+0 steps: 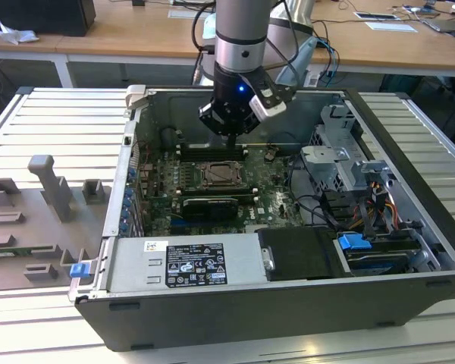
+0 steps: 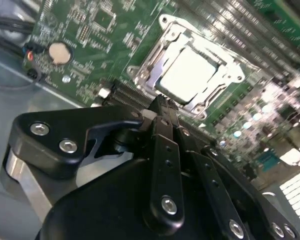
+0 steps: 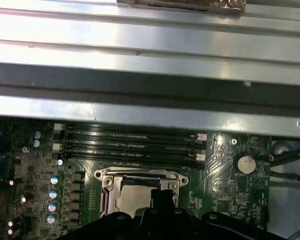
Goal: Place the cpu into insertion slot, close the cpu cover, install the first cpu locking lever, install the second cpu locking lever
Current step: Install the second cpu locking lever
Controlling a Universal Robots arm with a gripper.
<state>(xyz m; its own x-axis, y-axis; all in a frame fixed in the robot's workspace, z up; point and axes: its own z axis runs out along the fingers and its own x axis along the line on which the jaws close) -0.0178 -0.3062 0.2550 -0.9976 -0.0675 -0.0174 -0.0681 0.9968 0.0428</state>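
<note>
Open room above insertion slot (image 1: 219,174), memory slots (image 3: 130,145) just beside.

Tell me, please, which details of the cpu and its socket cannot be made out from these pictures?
- Near edge of the cpu and the cpu cover: hidden behind the gripper in the second wrist view.
- Lower part of the insertion slot: covered by the gripper body in the first wrist view.
- Locking levers, latched or free: too small in the exterior view, blurred by glare in the second wrist view.

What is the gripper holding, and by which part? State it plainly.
Nothing. The gripper is shut with nothing between its fingers, above the chip already seated in its socket.
</note>
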